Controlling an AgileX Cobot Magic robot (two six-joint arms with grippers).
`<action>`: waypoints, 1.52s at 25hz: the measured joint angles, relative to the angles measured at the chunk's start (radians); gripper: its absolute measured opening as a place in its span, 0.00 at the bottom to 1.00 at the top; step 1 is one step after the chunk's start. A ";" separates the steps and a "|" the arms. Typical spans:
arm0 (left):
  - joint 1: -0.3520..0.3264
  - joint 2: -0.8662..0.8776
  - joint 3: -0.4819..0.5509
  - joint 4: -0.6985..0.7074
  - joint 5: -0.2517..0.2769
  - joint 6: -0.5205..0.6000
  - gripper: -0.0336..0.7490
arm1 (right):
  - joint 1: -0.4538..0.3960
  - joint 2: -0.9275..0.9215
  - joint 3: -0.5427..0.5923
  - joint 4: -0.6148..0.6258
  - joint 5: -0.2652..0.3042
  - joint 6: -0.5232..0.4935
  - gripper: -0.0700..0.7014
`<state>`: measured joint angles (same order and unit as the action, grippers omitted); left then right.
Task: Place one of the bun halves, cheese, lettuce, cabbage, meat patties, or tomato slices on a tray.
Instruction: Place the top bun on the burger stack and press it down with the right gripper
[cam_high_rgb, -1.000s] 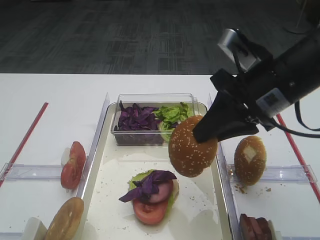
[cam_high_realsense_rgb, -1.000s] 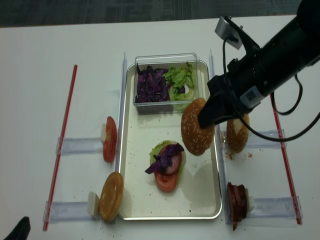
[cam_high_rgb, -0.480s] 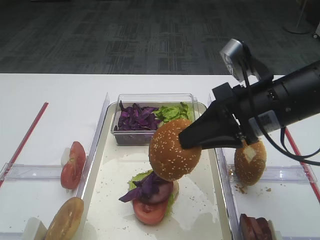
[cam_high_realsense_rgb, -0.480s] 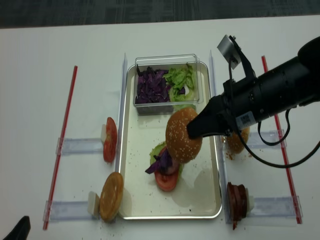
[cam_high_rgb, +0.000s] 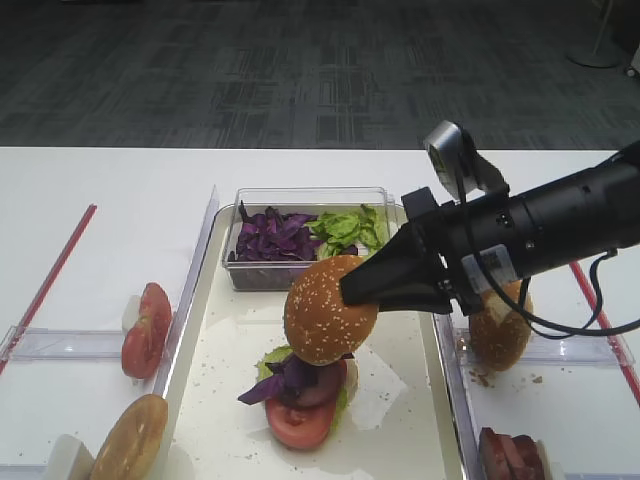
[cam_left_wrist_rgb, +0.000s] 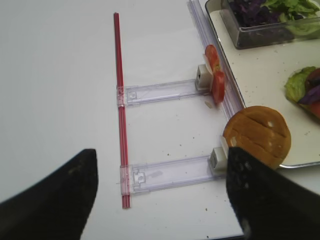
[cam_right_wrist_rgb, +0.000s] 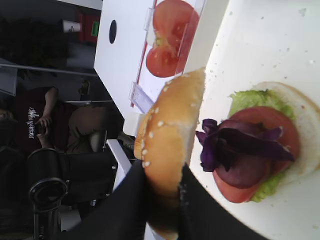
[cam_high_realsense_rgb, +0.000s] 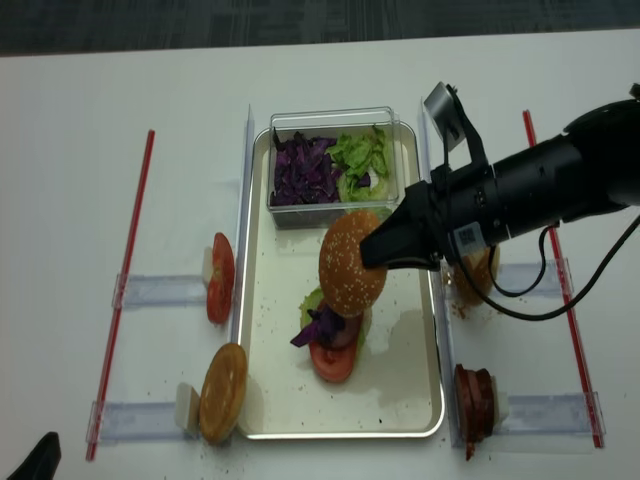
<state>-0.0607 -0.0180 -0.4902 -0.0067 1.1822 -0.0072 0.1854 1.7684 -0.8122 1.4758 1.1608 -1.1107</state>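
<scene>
Nearest the camera, a smooth tan bun (cam_high_rgb: 128, 440) stood on edge against a clear holder at the tray's left front corner, and dark reddish meat patties (cam_high_rgb: 513, 455) sat on edge beyond the tray's right front corner. On the cream, crumb-speckled tray (cam_high_rgb: 400, 440) with its raised silvery rim lay a stack: a pale bun base, crinkly green lettuce (cam_right_wrist_rgb: 255, 98), a red tomato slice (cam_high_rgb: 298, 421) and shredded purple cabbage (cam_high_rgb: 290, 378) on top.

Just above that stack the right gripper (cam_high_rgb: 352, 287) was clamped on the sesame bun top (cam_high_rgb: 328, 311), its black fingers (cam_right_wrist_rgb: 131, 210) pinching the bun's edge from both faces. The bun was tilted, its domed, seed-sprinkled golden face turned toward the front left and its flat underside down toward the stack; in the wrist view it appeared nearly edge-on, its broad diameter running steeply up and down. Whether its lower rim touched the cabbage I could not tell.

Left of the tray, more tomato slices (cam_high_rgb: 146, 328) stood upright in a clear rack. To the right, partly hidden behind the arm, was a sesame bun with a white patch (cam_high_rgb: 498, 325). Farther back, a clear plastic box (cam_high_rgb: 305, 240) held purple and green shreds.

The left gripper (cam_left_wrist_rgb: 160, 192) showed as two dark blurred fingers standing well apart over the bare table.
</scene>
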 joint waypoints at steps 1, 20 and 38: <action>0.000 0.000 0.000 0.000 0.000 0.000 0.67 | 0.000 0.018 0.000 0.002 0.000 -0.007 0.31; 0.000 0.000 0.000 0.000 0.000 0.000 0.67 | 0.048 0.068 0.000 0.048 -0.006 -0.027 0.31; 0.000 0.000 0.000 0.000 0.000 0.000 0.67 | 0.062 0.142 0.033 0.105 -0.006 -0.087 0.31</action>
<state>-0.0607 -0.0180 -0.4902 -0.0067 1.1822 -0.0072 0.2471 1.9101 -0.7794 1.5807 1.1544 -1.1977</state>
